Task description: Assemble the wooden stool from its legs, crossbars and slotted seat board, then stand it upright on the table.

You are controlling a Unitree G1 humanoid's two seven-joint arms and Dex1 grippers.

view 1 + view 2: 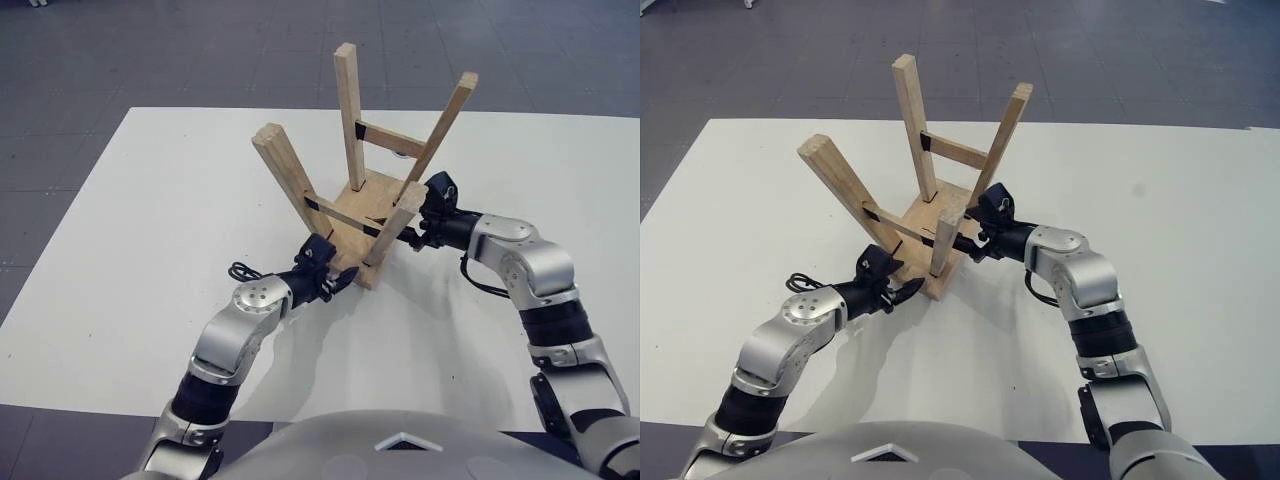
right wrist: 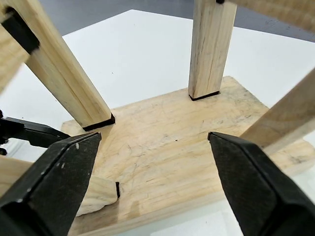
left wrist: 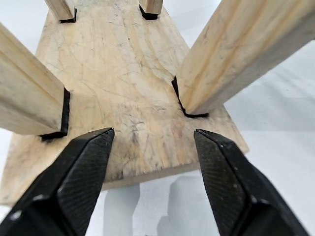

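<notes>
- We log the table (image 1: pixel 150 200). The stool (image 1: pixel 345 215) is mid-table, seat (image 3: pixel 128 98) down, legs (image 1: pixel 349 110) up, crossbars (image 1: pixel 392 138) fitted.
- Left arm (image 1: pixel 245 320) is bent at the elbow and runs low and forward to the seat's near corner.
- Right arm (image 1: pixel 520 260) is bent and comes in from the right at seat level.
- Left claw (image 3: pixel 153 135) is part open, with the seat edge just before its tips.
- Right claw (image 2: pixel 155 135) is spread wide and faces the seat among the legs.

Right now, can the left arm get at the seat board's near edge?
Probably yes: the left gripper sits open right at the edge of the seat board, nothing between them; the legs stand farther in.
</notes>
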